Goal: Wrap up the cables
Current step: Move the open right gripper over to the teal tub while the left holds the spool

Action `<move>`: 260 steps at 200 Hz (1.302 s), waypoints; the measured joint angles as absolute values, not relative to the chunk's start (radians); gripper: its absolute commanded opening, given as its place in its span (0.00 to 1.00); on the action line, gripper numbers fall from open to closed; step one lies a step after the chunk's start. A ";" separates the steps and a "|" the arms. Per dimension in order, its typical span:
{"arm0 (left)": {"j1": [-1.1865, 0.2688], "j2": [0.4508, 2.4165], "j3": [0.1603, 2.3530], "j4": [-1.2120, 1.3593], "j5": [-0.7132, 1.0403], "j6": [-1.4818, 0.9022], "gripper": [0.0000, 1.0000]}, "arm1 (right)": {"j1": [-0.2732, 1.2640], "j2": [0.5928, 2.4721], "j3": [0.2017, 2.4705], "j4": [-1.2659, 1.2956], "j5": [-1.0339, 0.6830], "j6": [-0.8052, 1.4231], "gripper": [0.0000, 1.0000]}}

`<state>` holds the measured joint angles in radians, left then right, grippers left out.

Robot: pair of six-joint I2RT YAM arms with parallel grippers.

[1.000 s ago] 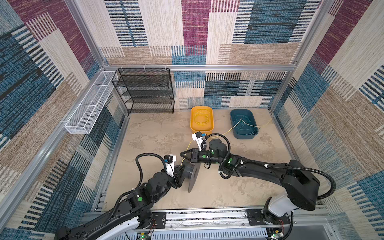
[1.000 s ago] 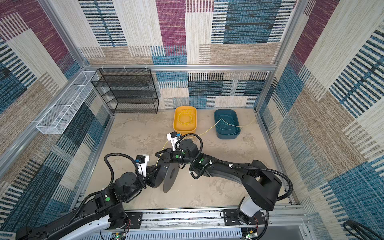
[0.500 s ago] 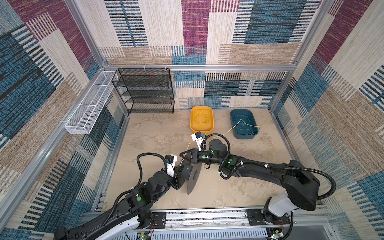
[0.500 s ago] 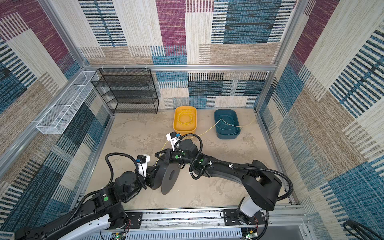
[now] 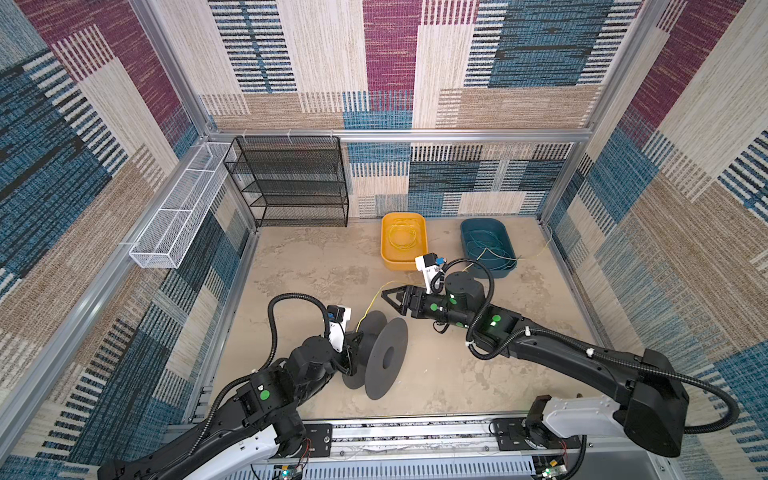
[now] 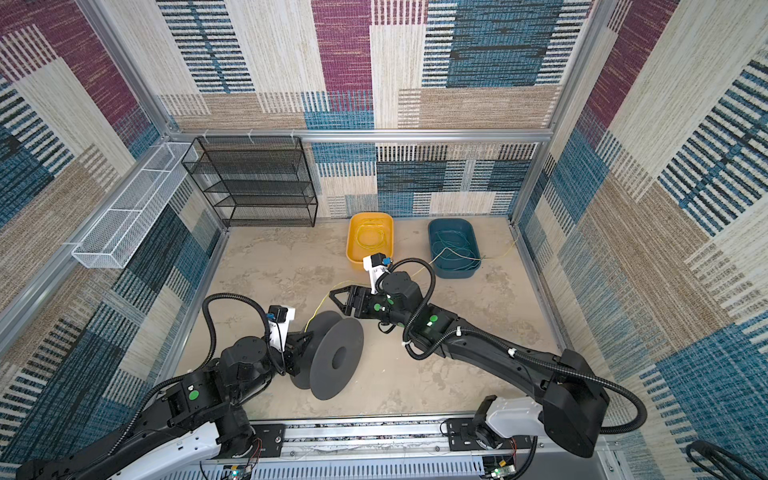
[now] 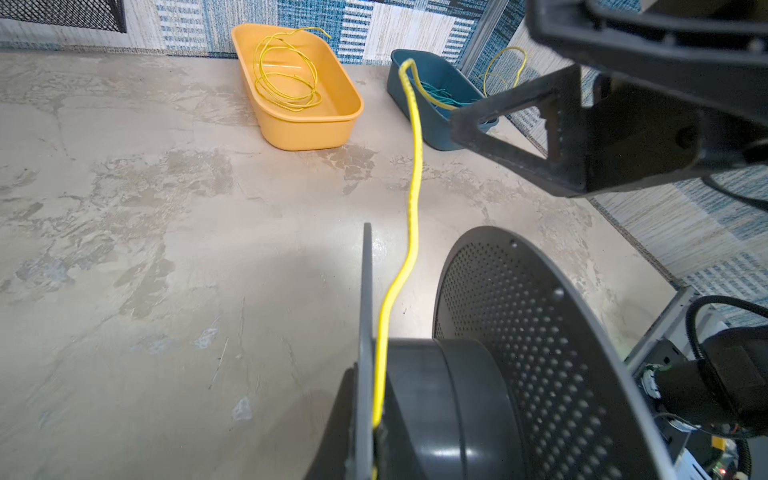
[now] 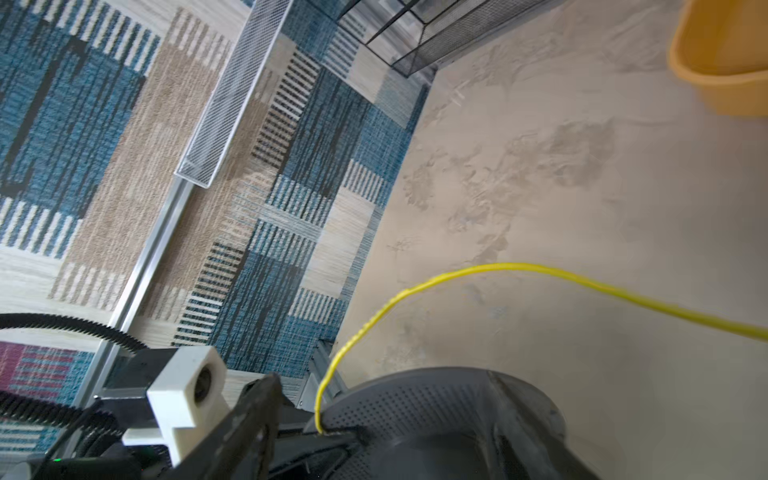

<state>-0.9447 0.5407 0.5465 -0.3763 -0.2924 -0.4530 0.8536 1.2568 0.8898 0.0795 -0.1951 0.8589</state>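
Note:
A dark grey spool (image 5: 386,357) (image 6: 336,357) is held up over the front of the floor. My left gripper (image 5: 353,345) (image 6: 297,345) is shut on its near flange, where the end of a yellow cable (image 7: 413,166) is pinched against the flange. That cable (image 5: 374,299) (image 8: 498,266) rises from the spool, arcs past my right gripper (image 5: 392,302) (image 6: 338,304) and runs back to the blue bin (image 5: 464,245). The right gripper stands open just behind the spool and holds nothing. Another yellow cable (image 5: 401,237) lies coiled in the yellow bin (image 5: 384,249).
The blue bin also holds teal cable loops, and a yellow strand trails from it toward the right wall. A black wire shelf (image 5: 291,183) stands at the back left. A white wire basket (image 5: 178,220) hangs on the left wall.
The right gripper's jaws have gone from shut to open beside the yellow cable. The left arm has risen a little and the spool has turned.

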 measured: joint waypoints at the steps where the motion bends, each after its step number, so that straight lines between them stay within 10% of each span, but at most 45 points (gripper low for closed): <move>1: -0.945 0.541 0.548 -0.380 -0.294 -0.453 0.00 | 0.852 1.254 0.889 0.077 -0.194 0.859 0.80; 44: -0.945 0.536 0.641 -0.485 -0.346 -0.442 0.00 | 0.812 1.071 0.884 -0.125 -0.104 0.814 0.72; 103: -0.945 0.550 0.748 -0.586 -0.389 -0.416 0.00 | 0.766 1.010 1.111 -0.508 0.319 0.588 0.20; 164: -0.942 0.603 0.888 -0.683 -0.415 -0.391 0.00 | 0.609 1.127 1.139 -0.581 0.582 0.383 0.30; 260: -0.870 0.747 1.077 -0.785 -0.359 -0.391 0.00 | 0.269 1.415 1.113 -0.318 0.263 0.001 0.66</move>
